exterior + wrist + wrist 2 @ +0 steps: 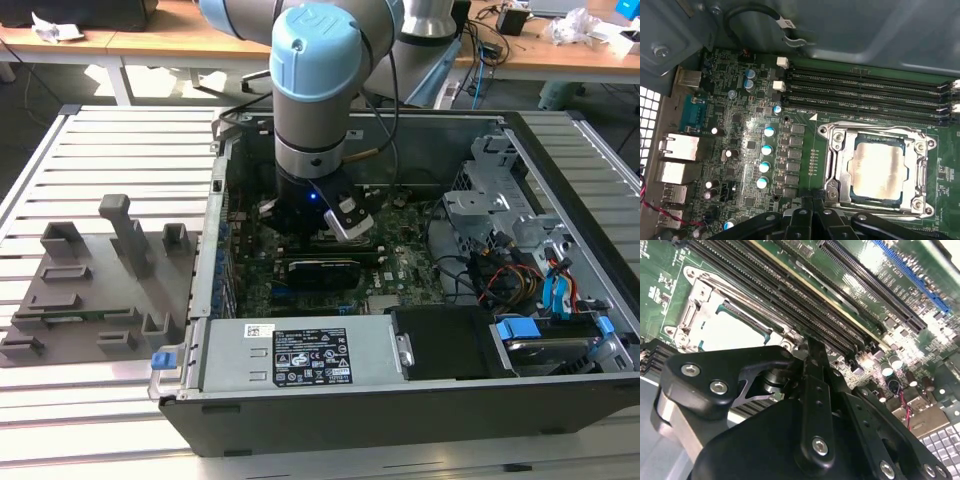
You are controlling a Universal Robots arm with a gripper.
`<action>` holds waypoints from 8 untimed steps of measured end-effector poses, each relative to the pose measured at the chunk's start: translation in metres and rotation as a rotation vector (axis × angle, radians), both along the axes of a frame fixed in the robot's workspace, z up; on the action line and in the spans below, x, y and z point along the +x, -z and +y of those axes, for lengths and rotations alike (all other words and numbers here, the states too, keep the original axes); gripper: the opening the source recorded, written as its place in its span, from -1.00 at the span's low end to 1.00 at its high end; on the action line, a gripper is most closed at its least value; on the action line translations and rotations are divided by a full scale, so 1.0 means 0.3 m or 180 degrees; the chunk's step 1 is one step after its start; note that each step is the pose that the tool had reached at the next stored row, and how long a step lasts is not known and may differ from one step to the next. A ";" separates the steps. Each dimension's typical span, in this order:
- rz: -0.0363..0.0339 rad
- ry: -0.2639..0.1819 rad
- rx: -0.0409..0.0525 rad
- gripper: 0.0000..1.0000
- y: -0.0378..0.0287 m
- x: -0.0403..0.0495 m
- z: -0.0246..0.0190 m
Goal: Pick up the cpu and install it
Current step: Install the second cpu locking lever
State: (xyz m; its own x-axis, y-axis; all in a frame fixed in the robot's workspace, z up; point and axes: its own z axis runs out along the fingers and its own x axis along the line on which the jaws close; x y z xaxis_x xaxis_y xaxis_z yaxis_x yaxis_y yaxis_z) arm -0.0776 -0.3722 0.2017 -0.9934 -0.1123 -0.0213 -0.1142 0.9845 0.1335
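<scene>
The cpu (877, 169), a silvery square chip, lies flat inside the metal socket frame (836, 165) on the green motherboard (740, 125). It shows as a bright square (735, 332) in the second wrist view too. My gripper (809, 199) hovers just beside the socket frame, off the chip, its two black fingers pressed together with nothing between them. In the second wrist view the gripper (812, 344) points down at the board near the socket's corner. In the exterior view the arm (315, 80) reaches down into the open computer case (400, 420).
Memory slots (865, 90) run along one side of the socket. A grey tray with upright blocks (90, 280) lies at the exterior view's left. The power supply (300, 355), drive cage (500, 200) and loose cables (520, 270) crowd the case.
</scene>
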 end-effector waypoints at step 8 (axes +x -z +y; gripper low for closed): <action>-0.0005 -0.0019 -0.0106 -0.79 -0.028 0.033 0.026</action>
